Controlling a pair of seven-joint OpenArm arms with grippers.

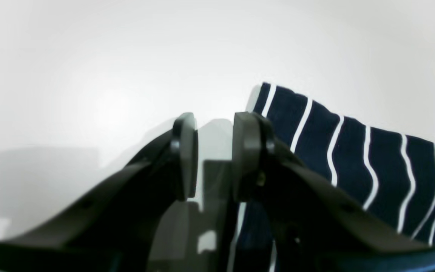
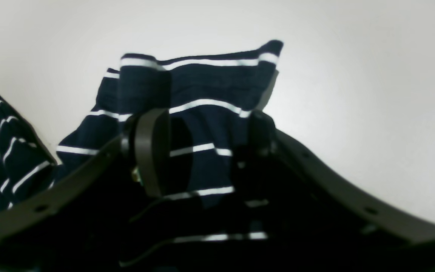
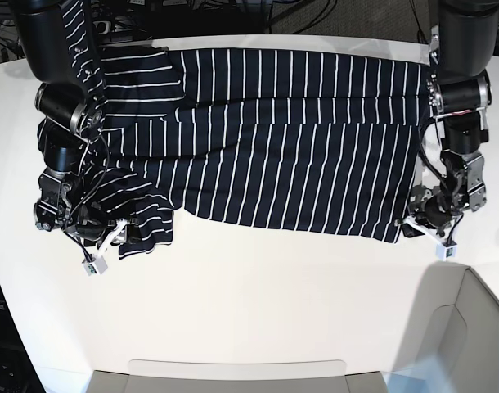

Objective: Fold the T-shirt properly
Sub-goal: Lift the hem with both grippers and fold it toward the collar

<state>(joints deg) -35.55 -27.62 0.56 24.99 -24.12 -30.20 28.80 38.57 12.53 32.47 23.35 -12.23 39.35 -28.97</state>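
Bench (image 3: 258, 311): white, fills most of base view; bare surface in front of the garment, grey lip along the near edge.

T-shirt (image 3: 290, 139): dark navy w/ thin white stripes, spread across the far half of the bench, spanning nearly arm to arm. Main body lies mostly flat; lower hem runs at a slant toward base-view right. One sleeve/side portion is bunched and rumpled at base-view left, w/ a flap hanging toward the near side.

Right arm (base-view left): reaches down over the rumpled part of the shirt. Right gripper (image 2: 206, 151): jaws spread wide, straddling a raised fold of striped cloth. In right wrist view the fabric sits between the two fingers (image 2: 151, 151) and rises beyond them to a hemmed edge. Not pinched: a gap shows betw. the pad and the cloth on at least one side.

Left arm (base-view right): comes down at the shirt's other end. Left gripper (image 1: 214, 155): jaws at a narrow-to-moderate gap, nothing between them, only white bench seen through the gap. Shirt edge lies just beside the gripper's one finger (image 1: 247, 151), partly behind it; contact cannot be told.
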